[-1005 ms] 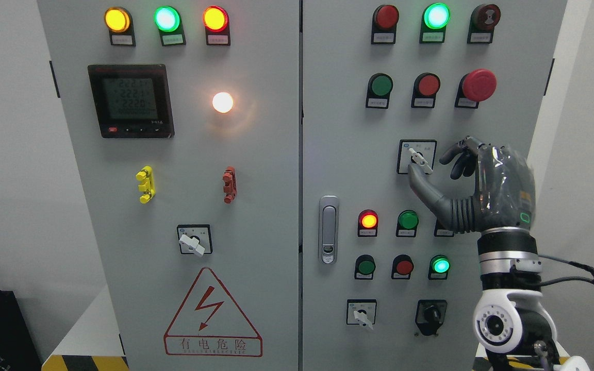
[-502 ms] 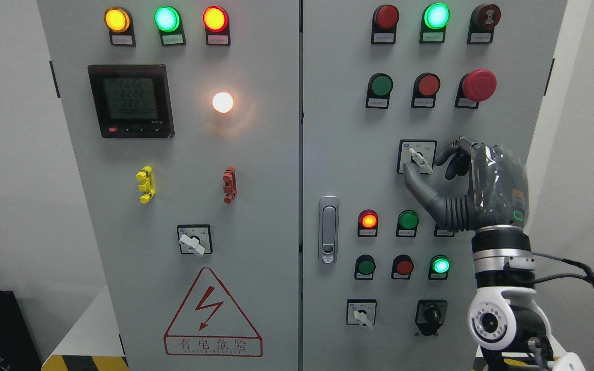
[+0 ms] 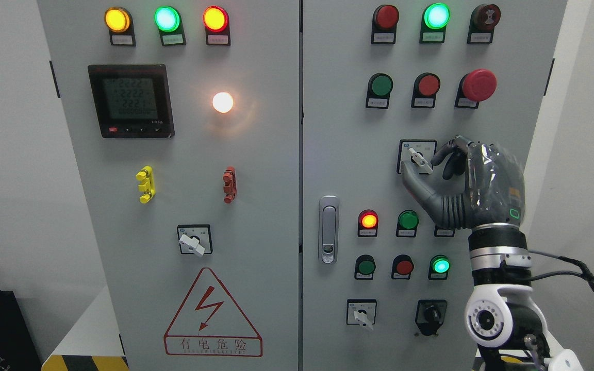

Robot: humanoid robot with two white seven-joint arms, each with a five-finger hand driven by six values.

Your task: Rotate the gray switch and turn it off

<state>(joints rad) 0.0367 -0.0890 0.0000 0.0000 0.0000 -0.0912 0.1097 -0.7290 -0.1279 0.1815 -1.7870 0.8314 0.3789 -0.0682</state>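
One gray switch [image 3: 418, 159], upper-middle of the right cabinet door [image 3: 338, 154]: small rigid lever, likely stiff detent, so pinch its flat sides; right hand [image 3: 433, 167] brackets it, thumb and fingers apart, not yet clamped.

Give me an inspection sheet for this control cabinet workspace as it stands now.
Surface: grey cabinet, two doors, both shut.
Job's things: gray switch at right door, lever slanted, not yet turned.
Clutter: nothing seen.
Hands: right hand at the switch, thumb below the lever, fingers beside it; grasp not confirmed. Left hand not in view.
Cables: black cable loops off the right forearm.
Surroundings: lit white lamp, meter display, red emergency button, white walls.
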